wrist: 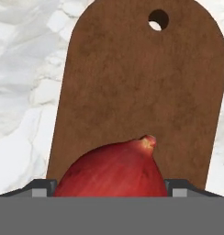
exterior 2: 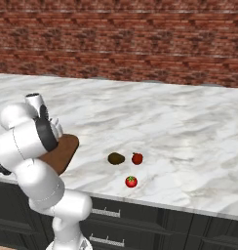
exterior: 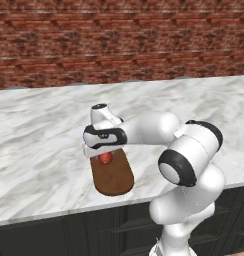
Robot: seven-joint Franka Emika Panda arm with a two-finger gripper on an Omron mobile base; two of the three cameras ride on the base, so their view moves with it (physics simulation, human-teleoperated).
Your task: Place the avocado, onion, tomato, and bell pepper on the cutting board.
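One of four items in transit | pincer [wrist: 112,190] pinched the onion [wrist: 111,167] above the cutting board [wrist: 137,92] | next move: lower, release; three await near counter's front edge.

Flat, even rendered light, soft low-resolution detail, no glare.

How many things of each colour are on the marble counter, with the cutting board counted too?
Red: 3 (dull pinkish-red onion between the gripper fingers over the board, bright red green-topped tomato, glossy red bell pepper)
Dark olive-green: 1 (rounded avocado)
Dark brown: 1 (oblong wooden cutting board)
Total: 5
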